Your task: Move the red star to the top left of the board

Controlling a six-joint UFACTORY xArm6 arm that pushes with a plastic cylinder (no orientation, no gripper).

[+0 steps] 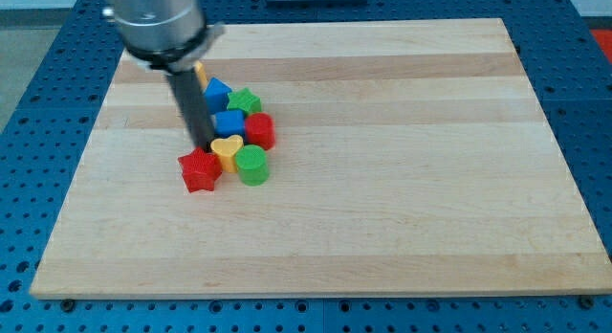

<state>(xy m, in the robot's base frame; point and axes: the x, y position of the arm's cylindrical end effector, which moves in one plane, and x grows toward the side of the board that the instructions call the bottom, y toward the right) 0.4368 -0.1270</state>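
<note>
We see a pale wooden board [382, 180] lying on a blue perforated counter [38, 103], whose surface runs off every edge of the view. Our arm [158, 22] enters from the view's top left, blurred and cut off by the top edge, so we cannot make out its upper parts. It carries no claw, only a straight dark rod, so there is no wide, narrow or holding state to tell.

The rod comes down to our tip [203, 147], which sits just above the red star [200, 169], at or very near its upper edge; we cannot tell whether the two touch. The red star lies at the view's lower left of a tight cluster of blocks, in the left half of the board, roughly midway between its top and bottom edges.

Just to the star's right is a yellow heart [228, 151], and a green cylinder [252, 166] stands beside the heart, lower right. Above the heart a blue block [229, 122] sits just right of the rod, plainly a cube. A red cylinder [260, 131] stands to its right. Higher up are a green star [245, 102] and another blue block [216, 90]. A sliver of an orange-yellow block [201, 74] peeks out behind the rod, mostly hidden.
</note>
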